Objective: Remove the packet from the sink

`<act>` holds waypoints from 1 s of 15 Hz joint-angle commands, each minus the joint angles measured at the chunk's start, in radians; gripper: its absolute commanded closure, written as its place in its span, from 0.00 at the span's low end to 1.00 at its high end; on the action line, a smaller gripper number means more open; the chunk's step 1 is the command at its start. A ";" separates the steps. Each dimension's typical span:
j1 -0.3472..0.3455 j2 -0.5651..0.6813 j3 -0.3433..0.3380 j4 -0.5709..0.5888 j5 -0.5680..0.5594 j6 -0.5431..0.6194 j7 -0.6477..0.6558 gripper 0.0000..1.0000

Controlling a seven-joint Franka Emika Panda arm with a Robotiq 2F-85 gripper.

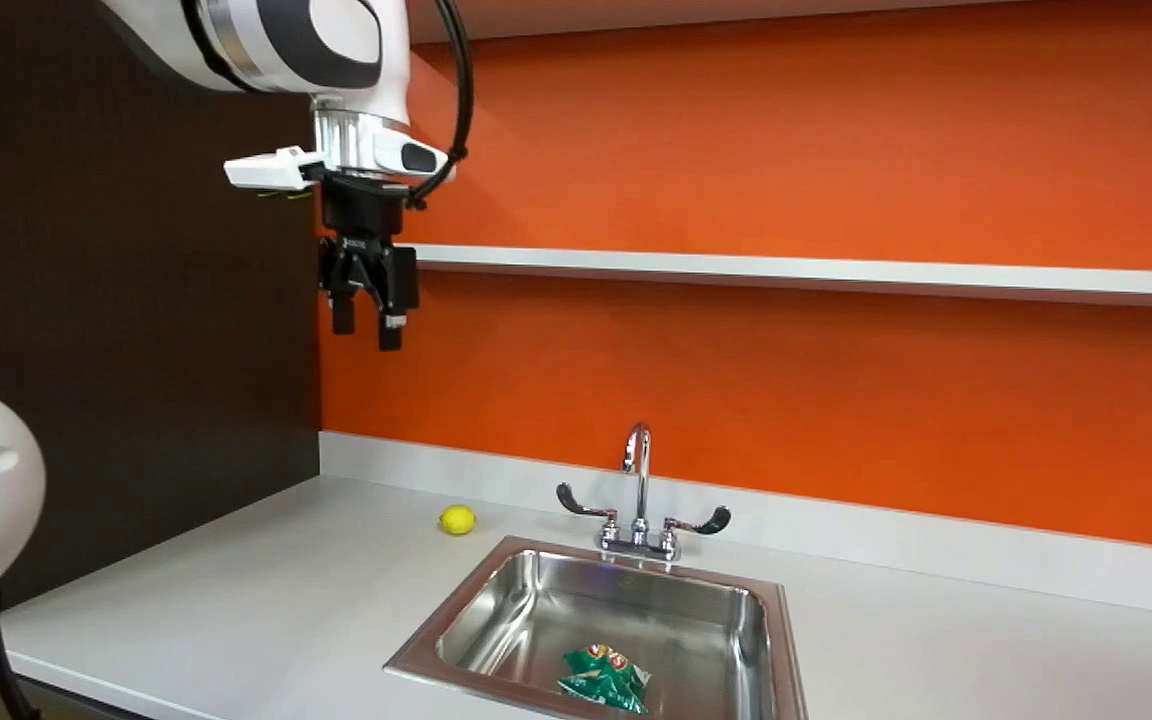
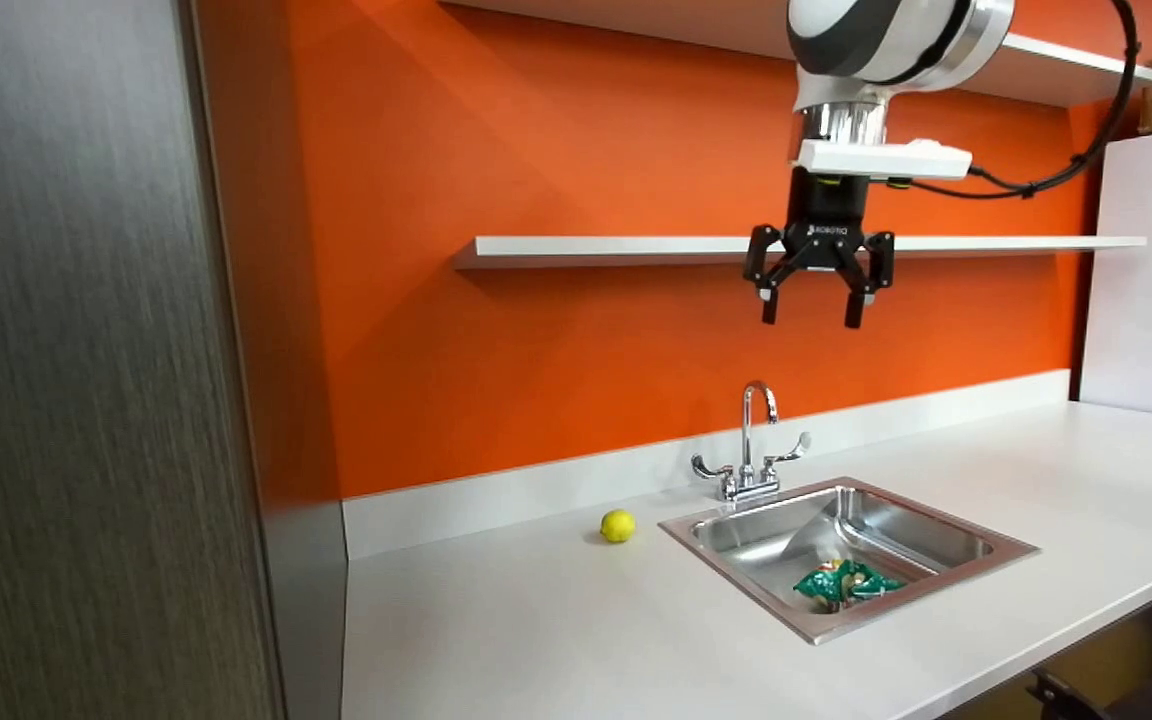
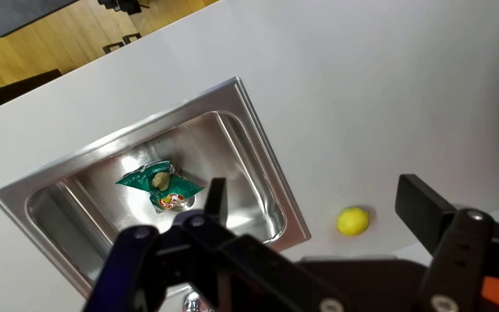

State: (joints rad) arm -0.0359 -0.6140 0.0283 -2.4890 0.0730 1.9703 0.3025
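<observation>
The green packet lies crumpled on the floor of the steel sink. The packet and the sink rim also show in an exterior view. In the wrist view the packet lies left of the fingers, close to the drain, inside the sink. My gripper is open and empty, pointing down high above the counter. Its spread fingers show in an exterior view. In the wrist view the gripper has one finger over the basin and the other over the counter.
A yellow lemon sits on the counter beside the sink; it shows between the fingers in the wrist view. A chrome two-handled faucet stands behind the basin. A white shelf runs along the orange wall. A dark panel bounds one side.
</observation>
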 commanded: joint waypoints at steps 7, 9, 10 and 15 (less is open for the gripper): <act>-0.048 0.282 -0.161 0.014 0.006 0.187 -0.237 0.00; -0.055 0.357 -0.179 0.033 -0.002 0.228 -0.275 0.00; -0.059 0.394 -0.184 0.044 -0.006 0.250 -0.285 0.00; -0.069 0.593 -0.195 0.136 -0.010 0.337 -0.326 0.00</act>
State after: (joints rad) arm -0.0865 -0.1443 -0.1713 -2.4413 0.0735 2.2834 0.0154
